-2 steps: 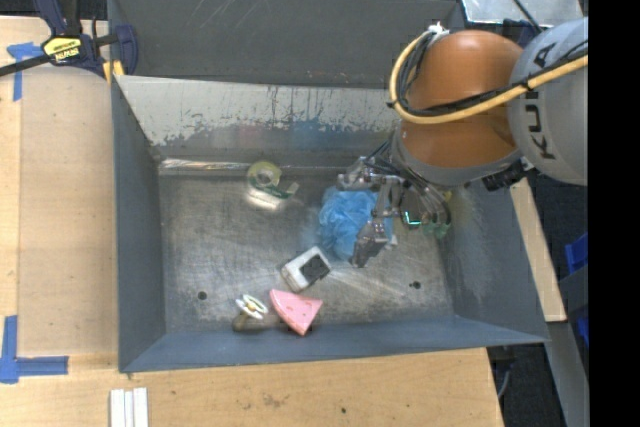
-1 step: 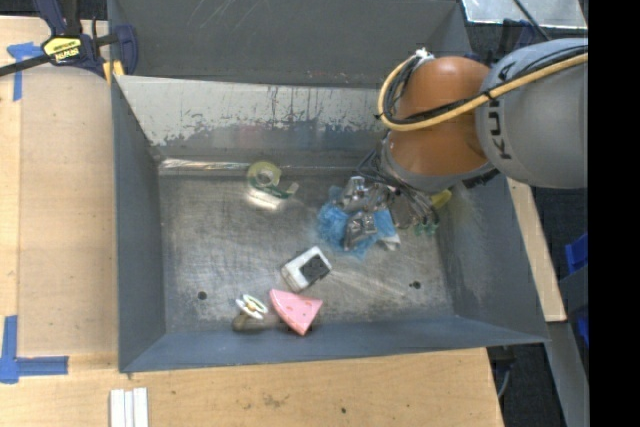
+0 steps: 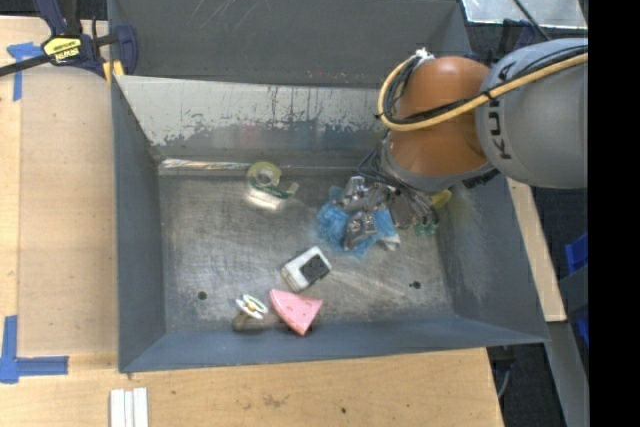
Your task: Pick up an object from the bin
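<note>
The gripper [image 3: 361, 206] sits low on a crumpled blue packet [image 3: 336, 219] just right of centre on the floor of the bin [image 3: 200, 245], its opening impossible to tell, apparently mid-grasp; next would come a firm close and a straight lift.

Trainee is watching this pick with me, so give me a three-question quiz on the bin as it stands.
1. True or false: the tape roll and the pink wedge lie apart.
2. The hand is over: A) tape roll B) pink wedge C) blue crumpled thing.
3. Fill in: the white-and-black thing lies between the blue crumpled thing and the ____ wedge.
Key: 1 true; 2 C; 3 pink.
</note>
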You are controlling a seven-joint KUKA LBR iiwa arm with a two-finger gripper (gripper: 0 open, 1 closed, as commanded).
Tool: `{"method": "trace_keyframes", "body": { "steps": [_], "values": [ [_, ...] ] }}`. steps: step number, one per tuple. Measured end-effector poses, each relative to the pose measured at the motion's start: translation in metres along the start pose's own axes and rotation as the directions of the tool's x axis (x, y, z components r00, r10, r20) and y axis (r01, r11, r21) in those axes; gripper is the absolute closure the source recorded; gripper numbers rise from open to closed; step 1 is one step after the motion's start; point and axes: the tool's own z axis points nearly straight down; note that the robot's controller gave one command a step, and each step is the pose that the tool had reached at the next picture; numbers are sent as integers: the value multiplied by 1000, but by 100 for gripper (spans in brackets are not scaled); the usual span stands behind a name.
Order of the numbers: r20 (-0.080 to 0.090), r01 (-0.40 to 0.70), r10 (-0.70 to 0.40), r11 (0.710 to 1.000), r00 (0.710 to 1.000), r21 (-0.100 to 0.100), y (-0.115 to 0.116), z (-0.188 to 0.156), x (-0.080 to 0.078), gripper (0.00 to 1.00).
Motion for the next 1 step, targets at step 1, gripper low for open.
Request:
{"method": "trace_keyframes", "body": {
  "steps": [1],
  "values": [
    [-8,18,-18,1000,1000,6,11,-137,4,100]
  ]
}}
